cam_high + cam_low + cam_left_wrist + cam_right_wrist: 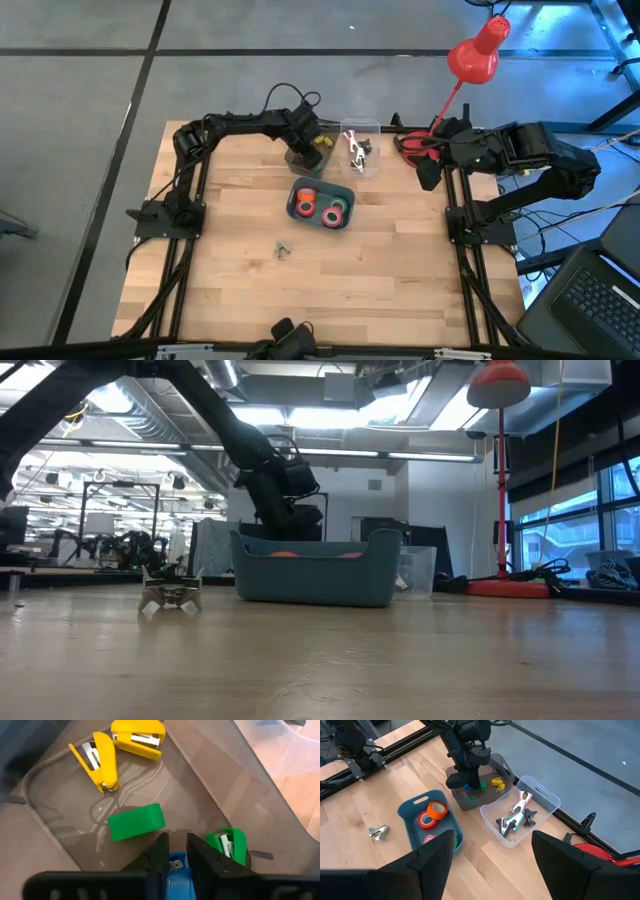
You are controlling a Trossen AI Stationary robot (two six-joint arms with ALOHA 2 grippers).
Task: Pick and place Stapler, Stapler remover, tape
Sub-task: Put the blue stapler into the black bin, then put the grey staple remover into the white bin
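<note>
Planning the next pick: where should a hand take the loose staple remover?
Probably straight from above, closing on its raised middle: the staple remover sits low, ends splayed, nothing beside it. Left hand is over a blue stapler in the grey bin; right hand hangs open by the lamp.

Two black jointed arms — looped black cables; blunt dark tool (175, 851) fingers.

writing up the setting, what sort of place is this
Probably a robotics lab or workshop: a wooden table with two mounted arms, more robot rigs at benches behind, exposed ceiling ducts and a laptop alongside.
</note>
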